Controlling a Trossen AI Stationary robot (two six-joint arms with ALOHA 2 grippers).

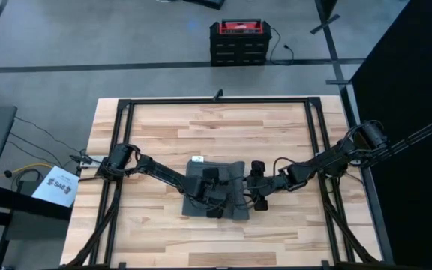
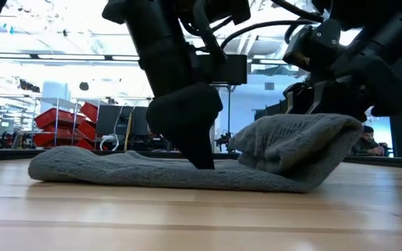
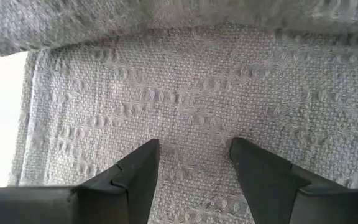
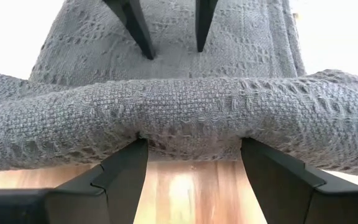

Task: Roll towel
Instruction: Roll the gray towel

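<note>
Lying mid-tabletop (image 1: 163,127), the grey towel (image 1: 201,176) has its right edge folded up into a thick roll. Right claw (image 4: 191,163), spread wide, straddles that rolled edge from outside. Left claw (image 3: 194,163), spread apart, presses fingertips onto the flat part beyond. Bare wood surrounds the cloth on all sides.

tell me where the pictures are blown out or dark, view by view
Low view: bright room behind turns both arms into dark silhouettes over the towel. Left wrist view: white glare beside the towel's edge. Right wrist view: background beyond the towel fold washed white, glare streak on the table. High view: evenly lit.
</note>
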